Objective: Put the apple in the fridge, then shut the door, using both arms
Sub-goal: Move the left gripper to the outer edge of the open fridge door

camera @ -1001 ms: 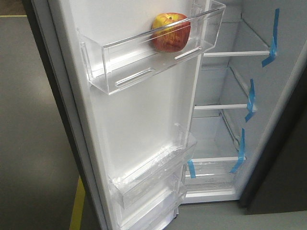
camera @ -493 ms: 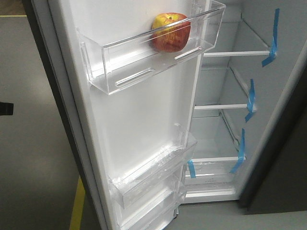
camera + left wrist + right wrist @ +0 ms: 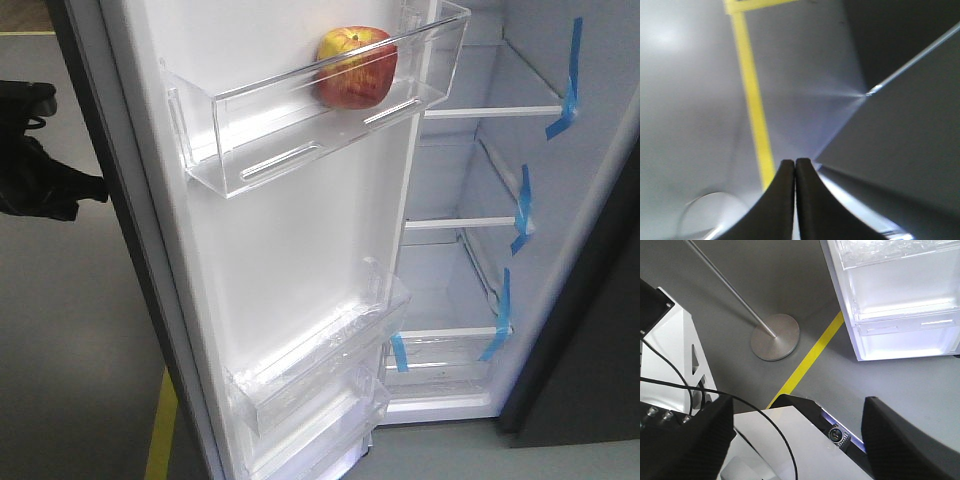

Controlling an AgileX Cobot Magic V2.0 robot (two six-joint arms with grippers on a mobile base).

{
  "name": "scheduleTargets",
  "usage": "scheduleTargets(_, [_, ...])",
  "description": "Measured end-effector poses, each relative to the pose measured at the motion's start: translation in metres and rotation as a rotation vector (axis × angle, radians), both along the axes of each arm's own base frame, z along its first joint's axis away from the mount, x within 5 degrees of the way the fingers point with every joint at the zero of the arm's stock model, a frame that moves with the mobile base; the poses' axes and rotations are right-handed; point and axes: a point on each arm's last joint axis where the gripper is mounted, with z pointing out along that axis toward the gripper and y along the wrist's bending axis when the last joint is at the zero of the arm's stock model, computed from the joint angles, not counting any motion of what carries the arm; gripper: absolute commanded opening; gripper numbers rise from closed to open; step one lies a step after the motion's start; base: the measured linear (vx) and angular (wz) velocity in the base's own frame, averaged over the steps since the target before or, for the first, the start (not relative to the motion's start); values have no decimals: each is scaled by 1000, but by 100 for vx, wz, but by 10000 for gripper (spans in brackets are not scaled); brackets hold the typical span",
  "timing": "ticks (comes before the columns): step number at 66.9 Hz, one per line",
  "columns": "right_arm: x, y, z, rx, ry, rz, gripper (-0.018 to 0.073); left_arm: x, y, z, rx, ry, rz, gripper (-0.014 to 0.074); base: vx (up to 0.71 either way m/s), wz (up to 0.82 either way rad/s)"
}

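Up in a bin on the door you have the apple; grey floor with a yellow line lies below. Left claw clenched, right claw spread wide

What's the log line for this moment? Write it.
apple in upper door bin | door open | left hand shut, empty | right hand open, empty

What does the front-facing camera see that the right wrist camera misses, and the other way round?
Only front-facing: the apple sitting in the door's top clear bin, blue tape by the shelves, and a black arm at the left edge. Only right wrist: the right claw, open, and a round metal stand base. Both: the open fridge and the yellow floor line.
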Motion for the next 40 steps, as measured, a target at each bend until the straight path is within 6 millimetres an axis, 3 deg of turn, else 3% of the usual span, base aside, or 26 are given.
scheduleTargets(15, [0,0,0,0,0,0,514,27,-12,3,-140,-37,-51,-6,0,0])
scheduleTargets(40, [0,0,0,1,1,0,514,25,-36,14,-362,-65,-223,-6,0,0])
